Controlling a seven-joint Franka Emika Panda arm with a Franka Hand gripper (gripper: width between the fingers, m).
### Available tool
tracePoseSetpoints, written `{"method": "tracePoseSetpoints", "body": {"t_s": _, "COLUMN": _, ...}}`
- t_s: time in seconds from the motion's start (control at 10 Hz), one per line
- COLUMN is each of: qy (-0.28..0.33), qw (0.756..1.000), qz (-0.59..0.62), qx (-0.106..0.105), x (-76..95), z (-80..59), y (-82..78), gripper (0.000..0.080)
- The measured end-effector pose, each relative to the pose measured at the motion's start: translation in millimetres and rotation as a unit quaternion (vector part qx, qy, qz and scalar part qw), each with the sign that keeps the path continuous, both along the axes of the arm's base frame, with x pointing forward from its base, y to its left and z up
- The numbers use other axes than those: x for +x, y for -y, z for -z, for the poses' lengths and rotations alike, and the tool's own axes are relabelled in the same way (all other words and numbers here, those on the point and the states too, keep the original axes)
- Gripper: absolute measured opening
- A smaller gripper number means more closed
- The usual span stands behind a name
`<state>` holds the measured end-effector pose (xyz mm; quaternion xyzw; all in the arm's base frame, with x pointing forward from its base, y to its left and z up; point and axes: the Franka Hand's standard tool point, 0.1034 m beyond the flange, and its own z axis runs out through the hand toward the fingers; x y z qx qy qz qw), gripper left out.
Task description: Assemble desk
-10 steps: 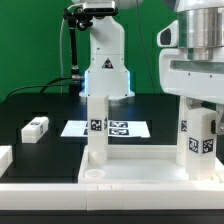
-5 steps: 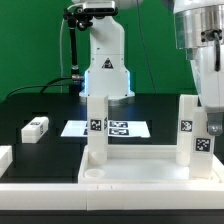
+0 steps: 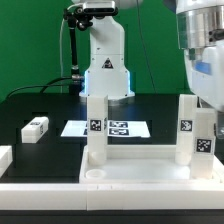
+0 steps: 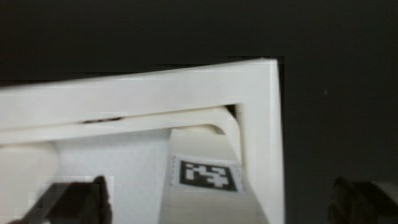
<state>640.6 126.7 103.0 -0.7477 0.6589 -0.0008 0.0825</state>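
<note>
The white desk tabletop (image 3: pixel 130 172) lies along the front of the table, rim upward. Three square white legs with black-and-white tags stand upright in it, one on the exterior view's left (image 3: pixel 97 125) and two on the right (image 3: pixel 192 130). My gripper (image 3: pixel 207 98) hangs over the rightmost leg. In the wrist view that leg (image 4: pixel 210 175) rises from a tabletop corner (image 4: pixel 143 95). My gripper (image 4: pixel 217 205) is open, and its dark fingers (image 4: pixel 71 200) stand to either side of the leg with a gap on both sides. A fourth leg (image 3: pixel 35 127) lies loose on the black table.
The marker board (image 3: pixel 125 128) lies flat behind the tabletop, before the arm's white base (image 3: pixel 105 65). A low white rail (image 3: pixel 5 157) sits at the exterior view's left edge. A green backdrop closes the scene.
The hand turned about the rightmost leg a second ago. Its jaws have now spread apart and let go of the leg, which stays upright in its socket.
</note>
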Motion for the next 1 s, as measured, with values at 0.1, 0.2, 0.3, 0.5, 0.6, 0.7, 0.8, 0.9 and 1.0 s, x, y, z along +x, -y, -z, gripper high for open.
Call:
{"method": "tracePoseSetpoints", "body": {"t_s": 0.1, "qy": 0.006, "qw": 0.999, "qz": -0.034, "qx": -0.005, "x": -3.1, "z": 0.2, "y": -3.1, "gripper": 0.0648}}
{"method": "tracePoseSetpoints", "body": {"t_s": 0.2, "qy": 0.014, "qw": 0.999, "qz": -0.051, "qx": -0.009, "x": -6.6, "z": -0.8, "y": -3.6, "gripper": 0.0648}}
{"method": "tracePoseSetpoints", "body": {"t_s": 0.3, "qy": 0.017, "qw": 0.997, "qz": -0.080, "qx": -0.013, "x": -6.4, "z": -0.5, "y": -1.8, "gripper": 0.0648}}
{"method": "tracePoseSetpoints", "body": {"t_s": 0.5, "qy": 0.023, "qw": 0.990, "qz": -0.136, "qx": -0.020, "x": -6.2, "z": -0.4, "y": -0.9, "gripper": 0.0649}}
{"method": "tracePoseSetpoints", "body": {"t_s": 0.6, "qy": 0.030, "qw": 0.977, "qz": -0.210, "qx": -0.031, "x": -6.0, "z": -0.5, "y": 2.3, "gripper": 0.0649}}
{"method": "tracePoseSetpoints", "body": {"t_s": 0.7, "qy": 0.037, "qw": 0.947, "qz": -0.315, "qx": -0.049, "x": -4.7, "z": -1.4, "y": 10.1, "gripper": 0.0649}}
{"method": "tracePoseSetpoints", "body": {"t_s": 0.8, "qy": 0.034, "qw": 0.920, "qz": -0.385, "qx": -0.061, "x": -5.9, "z": 1.8, "y": 11.9, "gripper": 0.0649}}
{"method": "tracePoseSetpoints", "body": {"t_s": 0.9, "qy": 0.027, "qw": 0.896, "qz": -0.438, "qx": -0.071, "x": -5.5, "z": 5.4, "y": 10.7, "gripper": 0.0649}}
{"method": "tracePoseSetpoints", "body": {"t_s": 1.0, "qy": 0.027, "qw": 0.887, "qz": -0.454, "qx": -0.078, "x": -5.1, "z": 6.5, "y": 9.0, "gripper": 0.0649}}
